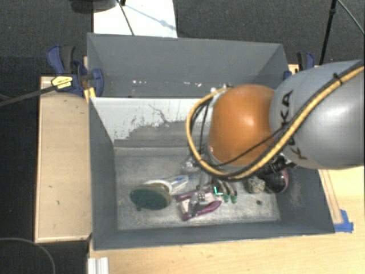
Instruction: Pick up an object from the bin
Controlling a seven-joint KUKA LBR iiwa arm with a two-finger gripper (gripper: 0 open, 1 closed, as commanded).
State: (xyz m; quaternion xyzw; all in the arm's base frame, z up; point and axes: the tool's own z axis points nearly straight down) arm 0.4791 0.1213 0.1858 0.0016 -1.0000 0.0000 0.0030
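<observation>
The arm [325, 124] reaches into the grey metal bin [102, 170] from the right. Its orange cover [239, 121] and a loop of black and yellow cables [197, 136] sit above the jaws and hide most of them from the camera. The jaws are low in the bin, close to the floor and toward the near wall. Whether they are released or clenched cannot be told, because the cover and cables hide the gap between them.

Directly under the jaws, and partly sticking out on the side toward the near wall, lies a purple thing [208, 207]. It is long and flattish, with a paler pinkish end pointing left. It seems to touch the tip of the jaws or lie just beneath it, but nothing shows it gripped between them.

Just left of the jaws lies a white and blue thing [171, 184], slim and slanted, its right end close to them. Further left, touching the white thing's left end, is a dark green round thing [147, 198], flat like a pad or lid.

To the right of the jaws, half under the arm, 2 more things lie near each other: a small mottled lump [255, 185] and, beyond it, a dark glossy round thing [276, 178] close to the bin's right wall. Both are well apart from the purple thing.

The floor behind the jaws, toward the far wall, shows bare scuffed metal.
</observation>
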